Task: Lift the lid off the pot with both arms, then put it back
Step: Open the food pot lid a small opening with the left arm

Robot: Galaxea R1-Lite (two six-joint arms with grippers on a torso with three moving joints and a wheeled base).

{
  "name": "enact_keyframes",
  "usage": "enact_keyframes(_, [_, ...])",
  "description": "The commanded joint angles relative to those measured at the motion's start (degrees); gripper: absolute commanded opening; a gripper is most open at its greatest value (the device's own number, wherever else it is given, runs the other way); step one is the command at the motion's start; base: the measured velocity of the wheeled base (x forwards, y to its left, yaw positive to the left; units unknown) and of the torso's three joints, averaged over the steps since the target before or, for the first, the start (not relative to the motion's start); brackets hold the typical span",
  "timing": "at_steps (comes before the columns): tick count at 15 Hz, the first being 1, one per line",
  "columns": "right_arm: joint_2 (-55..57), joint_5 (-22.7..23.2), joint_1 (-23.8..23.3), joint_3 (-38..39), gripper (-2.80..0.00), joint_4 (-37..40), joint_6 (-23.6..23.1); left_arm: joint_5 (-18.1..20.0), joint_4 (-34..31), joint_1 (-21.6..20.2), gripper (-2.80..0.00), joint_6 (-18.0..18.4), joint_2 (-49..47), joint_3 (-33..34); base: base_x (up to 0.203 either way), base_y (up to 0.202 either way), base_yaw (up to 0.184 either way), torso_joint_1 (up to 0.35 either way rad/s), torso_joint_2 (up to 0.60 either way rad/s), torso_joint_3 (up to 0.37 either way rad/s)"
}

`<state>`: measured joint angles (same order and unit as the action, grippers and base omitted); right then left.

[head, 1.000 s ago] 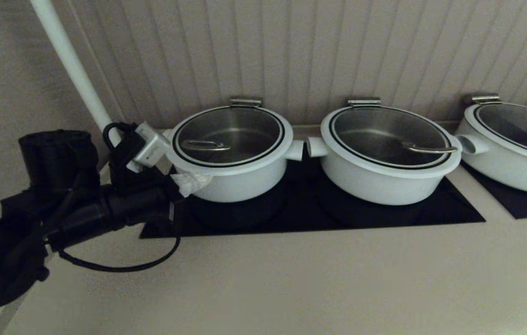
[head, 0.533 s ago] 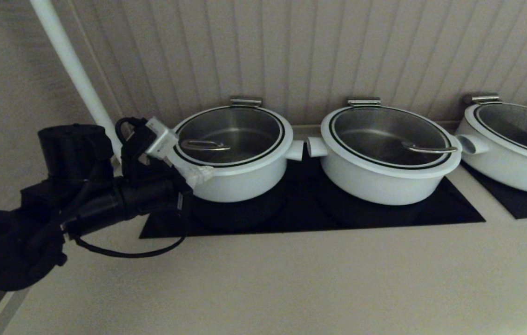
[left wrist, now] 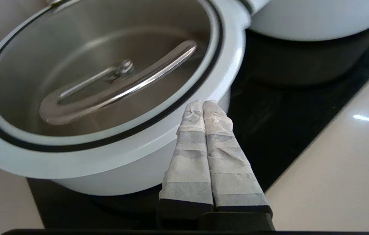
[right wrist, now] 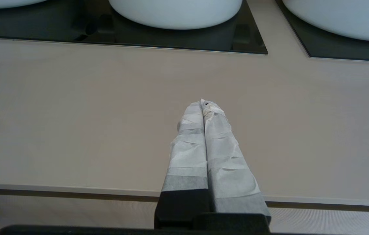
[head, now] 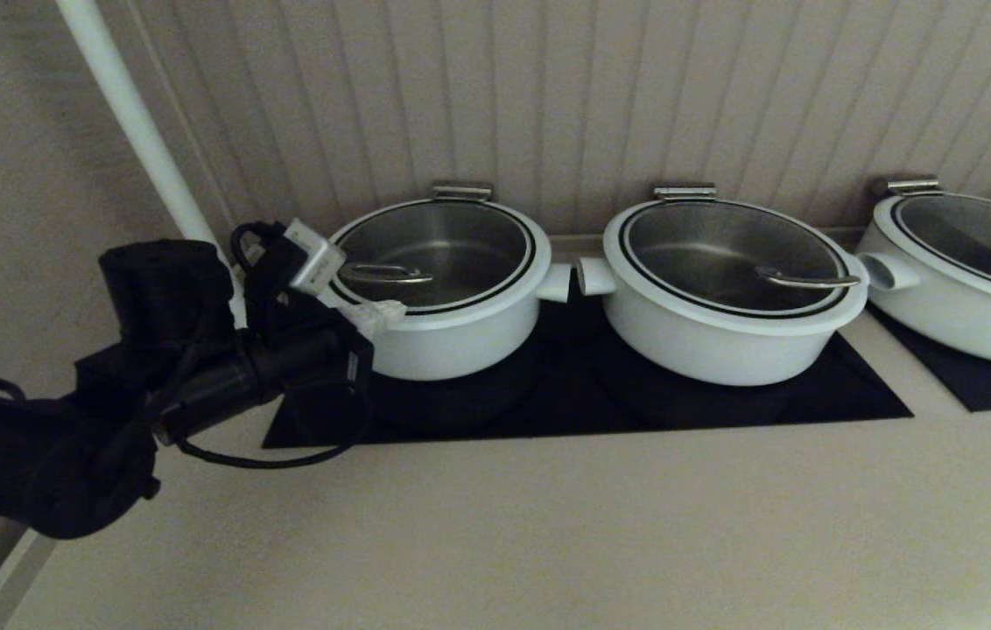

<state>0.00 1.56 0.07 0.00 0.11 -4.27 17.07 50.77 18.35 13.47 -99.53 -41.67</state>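
The pot point(head: 452, 341) is the small deep white one at the left of the black cooktop. The lid point(head: 434, 254) sits on it, with its steel handle point(head: 386, 274) towards the left. My left gripper point(head: 390, 311) is shut and empty, its tips at the lid's white rim on the pot's front left side. In the left wrist view the fingertips point(left wrist: 203, 102) lie against the rim beside the lid point(left wrist: 73, 49), above the pot wall point(left wrist: 106, 176). My right gripper point(right wrist: 203, 102) is shut and empty, low over the beige counter point(right wrist: 73, 114) near its front edge; the head view does not show it.
Two wider white pots with lids stand to the right, one in the middle point(head: 723, 332) and one at the far right point(head: 968, 289). The black cooktop point(head: 592, 402) lies under them. A white pipe point(head: 137, 122) runs up the wall at the left. The panelled wall stands close behind.
My left arm has moved right and forward towards the pot. Its shut fingertips have stayed at about the same height. The lid and pots have not moved.
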Motion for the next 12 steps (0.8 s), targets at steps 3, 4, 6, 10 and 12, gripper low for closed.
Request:
enact_keyframes(3, [0.1, 0.0, 0.0, 0.0, -2.8, 0.0, -0.1, -0.1, 0.4, -0.1, -2.8, 0.0, -2.3, 0.0, 0.0, 0.0, 0.0, 0.0, 0.0, 0.0])
enact_keyframes(4, [0.1, 0.0, 0.0, 0.0, -2.8, 0.1, 0.0, -0.1, 0.5, -0.1, -2.8, 0.0, -2.7, -0.3, 0.0, 0.0, 0.0, 0.0, 0.0, 0.0])
enact_keyframes(6, [0.1, 0.0, 0.0, 0.0, -2.8, 0.0, -0.1, -0.2, 1.0, -0.6, -2.8, -0.1, -3.7, -2.5, 0.0, 0.0, 0.0, 0.0, 0.0, 0.0])
enact_keyframes(10, [0.1, 0.0, 0.0, 0.0, -2.8, 0.1, -0.2, -0.8, 1.0, -2.9, -2.8, -0.1, -5.1, -6.8, 0.0, 0.0, 0.0, 0.0, 0.0, 0.0])
enact_keyframes(12, [0.1, 0.0, 0.0, 0.0, -2.8, 0.1, -0.2, -0.8, 1.0, -3.1, -2.8, -0.1, -5.0, -6.9, 0.0, 0.0, 0.0, 0.0, 0.0, 0.0])
